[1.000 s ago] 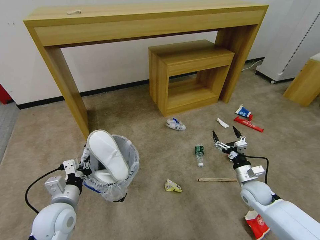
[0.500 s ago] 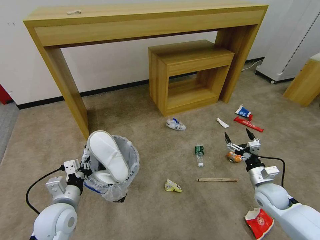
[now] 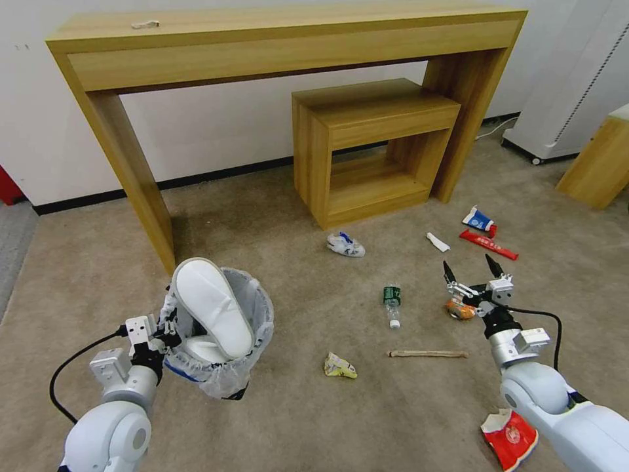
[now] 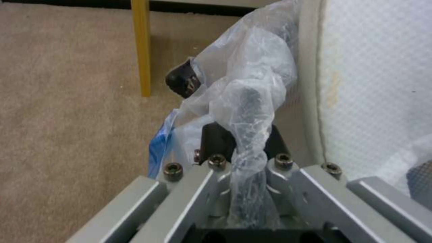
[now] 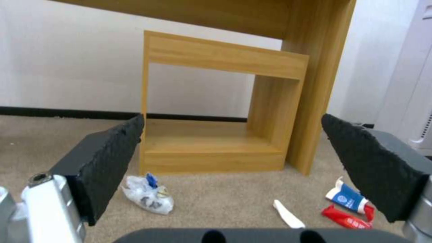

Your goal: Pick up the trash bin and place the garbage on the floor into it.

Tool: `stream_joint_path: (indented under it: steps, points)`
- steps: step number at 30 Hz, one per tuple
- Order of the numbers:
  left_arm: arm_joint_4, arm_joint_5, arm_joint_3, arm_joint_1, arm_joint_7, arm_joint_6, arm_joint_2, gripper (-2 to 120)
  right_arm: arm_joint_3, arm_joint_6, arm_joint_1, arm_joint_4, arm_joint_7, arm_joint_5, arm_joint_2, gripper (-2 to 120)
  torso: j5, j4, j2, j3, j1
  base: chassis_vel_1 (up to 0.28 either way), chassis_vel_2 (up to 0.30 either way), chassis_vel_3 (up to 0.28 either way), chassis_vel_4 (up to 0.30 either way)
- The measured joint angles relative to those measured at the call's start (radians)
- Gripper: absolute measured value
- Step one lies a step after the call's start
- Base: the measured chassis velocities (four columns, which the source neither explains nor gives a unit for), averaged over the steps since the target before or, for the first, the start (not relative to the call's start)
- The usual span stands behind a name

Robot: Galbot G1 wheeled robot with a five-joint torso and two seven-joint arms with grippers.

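The trash bin [image 3: 226, 341], black with a crinkled whitish bag, hangs just above the beige floor [image 3: 295, 426], and a white slipper [image 3: 213, 305] sticks out of it. My left gripper [image 3: 165, 331] is shut on its rim; in the left wrist view the gripper [image 4: 245, 140] pinches bag [image 4: 245, 101] and rim. My right gripper [image 3: 470, 270] is open above an orange wrapper [image 3: 460, 309], and its gripper [image 5: 232, 119] holds nothing. Garbage on the floor: a bottle [image 3: 392, 300], a wooden stick [image 3: 427, 354], a yellow wrapper [image 3: 340, 366], a crumpled wrapper [image 3: 345, 244], a red bar wrapper [image 3: 488, 244], a carton [image 3: 479, 219], a red paper bowl [image 3: 510, 439].
A tall wooden console table [image 3: 282, 39] stands against the wall, with a small wooden side table [image 3: 373, 147] under it. A white cabinet [image 3: 576, 85] and another wooden piece [image 3: 599, 160] stand at the far right. A small white scrap [image 3: 437, 242] lies near the red wrapper.
My right gripper has moved right and slightly nearer, uncovering the orange wrapper beneath it. It has held still for the last half second. The left arm and bin have not moved.
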Motion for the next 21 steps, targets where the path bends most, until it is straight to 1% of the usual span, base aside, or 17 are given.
stream_joint_path:
  steps: [5, 9, 21]
  points:
    - [0.001, -0.001, -0.001, -0.001, 0.000, -0.003, 0.000, 3, -0.001, -0.002, -0.003, -0.005, 0.002, -0.014, 0.001, 100, 0.0000, -0.0002, 0.000, 0.000, 0.000, 0.000, 0.000, 0.000, 0.000]
    - [0.002, -0.004, -0.002, -0.005, -0.002, -0.003, 0.002, 3, -0.002, -0.015, -0.010, -0.001, 0.017, 0.001, -0.002, 100, 0.0000, 0.0000, 0.000, 0.000, 0.000, 0.000, 0.000, 0.000, 0.000]
    - [0.020, -0.006, 0.002, -0.015, -0.004, -0.006, 0.005, 3, -0.003, -0.013, -0.014, -0.019, 0.019, 0.004, 0.006, 100, 0.0000, 0.0001, 0.000, 0.000, 0.000, 0.000, 0.000, 0.000, 0.000]
